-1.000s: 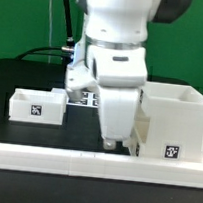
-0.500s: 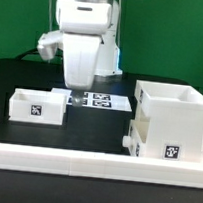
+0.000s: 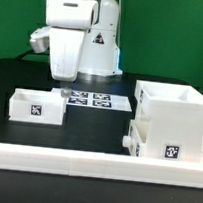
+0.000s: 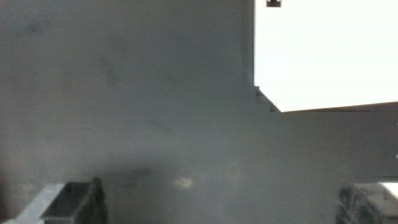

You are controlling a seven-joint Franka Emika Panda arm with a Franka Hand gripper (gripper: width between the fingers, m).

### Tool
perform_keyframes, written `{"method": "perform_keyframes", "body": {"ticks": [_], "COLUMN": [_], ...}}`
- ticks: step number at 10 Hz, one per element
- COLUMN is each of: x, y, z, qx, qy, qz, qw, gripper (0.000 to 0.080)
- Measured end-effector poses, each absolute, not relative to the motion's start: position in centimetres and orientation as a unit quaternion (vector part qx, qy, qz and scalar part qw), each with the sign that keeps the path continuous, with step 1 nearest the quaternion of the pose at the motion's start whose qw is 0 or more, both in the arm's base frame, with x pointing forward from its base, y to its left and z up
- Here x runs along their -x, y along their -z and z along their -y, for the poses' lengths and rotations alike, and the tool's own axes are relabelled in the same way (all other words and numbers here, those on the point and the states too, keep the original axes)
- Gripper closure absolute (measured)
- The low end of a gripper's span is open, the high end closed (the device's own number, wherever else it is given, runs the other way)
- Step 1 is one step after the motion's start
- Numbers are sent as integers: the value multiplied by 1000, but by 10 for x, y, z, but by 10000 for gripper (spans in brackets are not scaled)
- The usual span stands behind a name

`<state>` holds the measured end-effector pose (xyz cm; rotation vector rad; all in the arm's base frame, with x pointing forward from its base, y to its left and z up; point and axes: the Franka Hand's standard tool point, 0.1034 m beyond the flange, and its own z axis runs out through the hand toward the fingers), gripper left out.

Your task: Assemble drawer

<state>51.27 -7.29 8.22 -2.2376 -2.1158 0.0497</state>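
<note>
So the end effector [image 3: 63, 89] hovers empty, fingers [image 4: 68, 200] spread wide with only bare counter [image 4: 160, 120] between them. The loose tray [image 3: 37, 105] sits just below it, toward the exterior view's left, long side running across the view. The housing [image 3: 173, 118] stands well apart on the exterior view's right, so I'd guess the tray gets grabbed next.
</note>
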Motion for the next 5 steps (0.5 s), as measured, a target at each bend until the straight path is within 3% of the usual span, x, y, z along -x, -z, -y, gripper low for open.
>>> {"method": "perform_keyframes", "body": {"ticks": [5], "x": [-501], "y": [-79], "z": [87], "qx": [873], "qy": [2], "qz": [487], "qw": [4], "gripper": [151]}}
